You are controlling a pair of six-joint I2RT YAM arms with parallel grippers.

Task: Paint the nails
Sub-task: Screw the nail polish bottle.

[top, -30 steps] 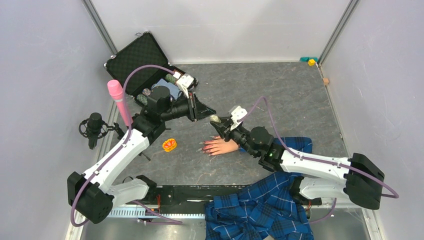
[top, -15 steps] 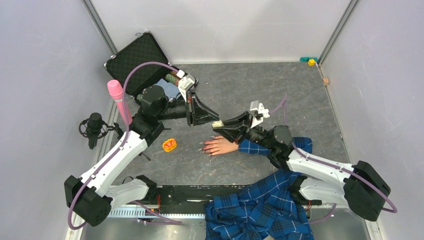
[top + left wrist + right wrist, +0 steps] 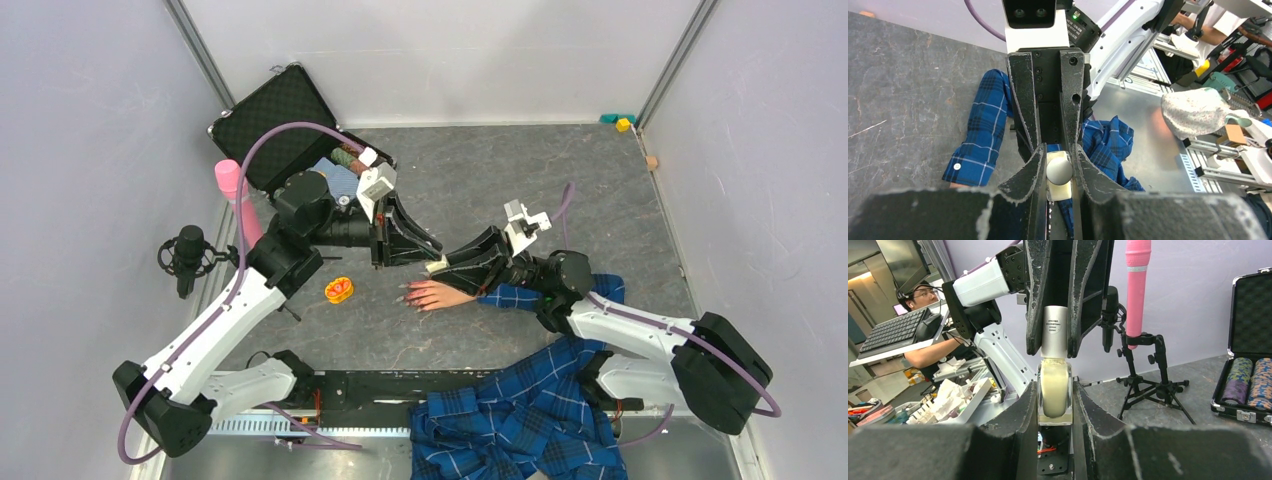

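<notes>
My desk [image 3: 600, 190] shows a dark grey stone pattern with pale veins. The mannequin hand [image 3: 445, 293] is flesh-coloured, its nails [image 3: 408, 297] grey, its sleeve [image 3: 510, 297] blue plaid crossed by thin white lines. On my wrist feeds the left tool [image 3: 1058, 172] and right tool [image 3: 1054, 405] are black, their edges scuffed pale grey. The bottle [image 3: 1054, 385] is clear with creamy yellow contents; its cap [image 3: 1054, 332] is silvery grey with small dark print. The microphone [image 3: 232, 185] is pink, the case [image 3: 275, 115] black with diamond-textured lining, the cables [image 3: 290, 130] lilac.
</notes>
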